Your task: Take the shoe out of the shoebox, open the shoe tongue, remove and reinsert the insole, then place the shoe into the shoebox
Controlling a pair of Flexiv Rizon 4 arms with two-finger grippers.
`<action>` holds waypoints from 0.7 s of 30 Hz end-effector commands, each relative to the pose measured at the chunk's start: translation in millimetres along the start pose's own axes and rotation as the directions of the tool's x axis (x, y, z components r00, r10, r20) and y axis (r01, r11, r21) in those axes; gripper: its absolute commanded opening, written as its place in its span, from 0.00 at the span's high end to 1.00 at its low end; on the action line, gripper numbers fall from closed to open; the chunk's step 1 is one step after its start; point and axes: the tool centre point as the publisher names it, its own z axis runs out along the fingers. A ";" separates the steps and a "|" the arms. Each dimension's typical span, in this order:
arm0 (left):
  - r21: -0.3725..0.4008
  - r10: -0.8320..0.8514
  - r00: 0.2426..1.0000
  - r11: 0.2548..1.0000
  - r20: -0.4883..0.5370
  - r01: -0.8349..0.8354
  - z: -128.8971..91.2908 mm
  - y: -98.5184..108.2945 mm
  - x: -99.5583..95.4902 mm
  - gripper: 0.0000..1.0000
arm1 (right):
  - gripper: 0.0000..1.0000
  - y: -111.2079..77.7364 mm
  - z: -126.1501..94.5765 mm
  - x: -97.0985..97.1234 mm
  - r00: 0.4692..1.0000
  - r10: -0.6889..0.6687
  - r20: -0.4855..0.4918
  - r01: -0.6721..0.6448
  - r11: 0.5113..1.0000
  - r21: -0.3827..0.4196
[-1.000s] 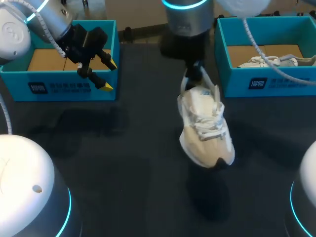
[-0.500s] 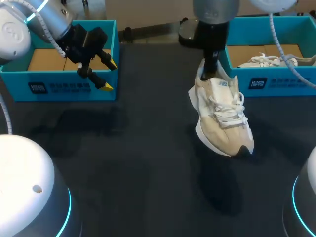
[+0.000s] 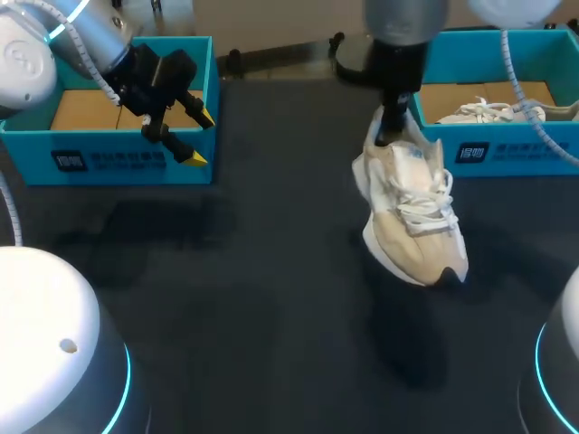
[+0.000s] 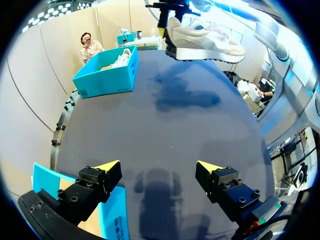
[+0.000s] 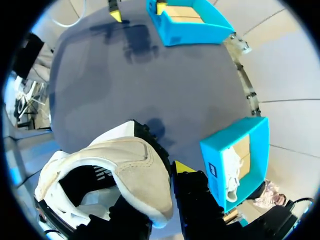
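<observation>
While the shoe (image 3: 412, 212) is held clear of the table (image 3: 271, 298), its heel collar is pinched by the right gripper (image 3: 391, 127), whose arm is seen coming down from 12 o'clock in the head view. The shoe is found at about 3 o'clock from the table's middle, hung heel-up with the toe slanted toward 5 o'clock, and its shadow (image 3: 403, 357) is cast on the dark surface below. In the right wrist view one yellow fingertip (image 5: 183, 166) is seen pressed against the outside of the heel, while the other is hidden inside the shoe (image 5: 135, 175). The right shoebox (image 3: 479, 149) is placed at 2 o'clock, just beside the lifted heel, and a second shoe (image 3: 493, 112) is seen lying in it. The left shoebox (image 3: 109, 163) is set at 10 o'clock. The left gripper (image 3: 201, 137) is held at that box's near right corner with its jaws spread wide and nothing between them. In the left wrist view the parted tips of the left gripper (image 4: 159, 167) are pointed across the table, and the shoe (image 4: 205, 42) is seen well ahead of them, in the air.
</observation>
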 end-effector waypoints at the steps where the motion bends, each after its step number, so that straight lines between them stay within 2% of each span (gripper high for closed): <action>1: -0.003 0.000 1.000 1.000 -0.002 0.000 -0.4 -0.2 -0.3 0.00 | 1.00 -22.7 -1.0 -16.9 1.000 0.000 0.012 0.000 1.000 -0.022; 8: -0.003 0.000 1.000 1.000 -0.002 0.000 -0.4 -0.2 -0.3 0.00 | 1.00 -56.0 4.2 -53.2 0.999 -0.028 0.027 0.028 1.000 0.009; 14: -0.003 0.000 1.000 1.000 -0.002 0.000 -0.4 -0.2 -0.3 0.00 | 1.00 -87.6 8.6 -91.8 0.998 -0.042 0.045 0.041 0.998 0.038; 21: -0.003 0.000 1.000 1.000 -0.002 0.000 -0.4 -0.2 -0.3 0.00 | 1.00 -114.9 11.1 -140.1 0.996 -0.038 0.079 0.032 0.997 0.076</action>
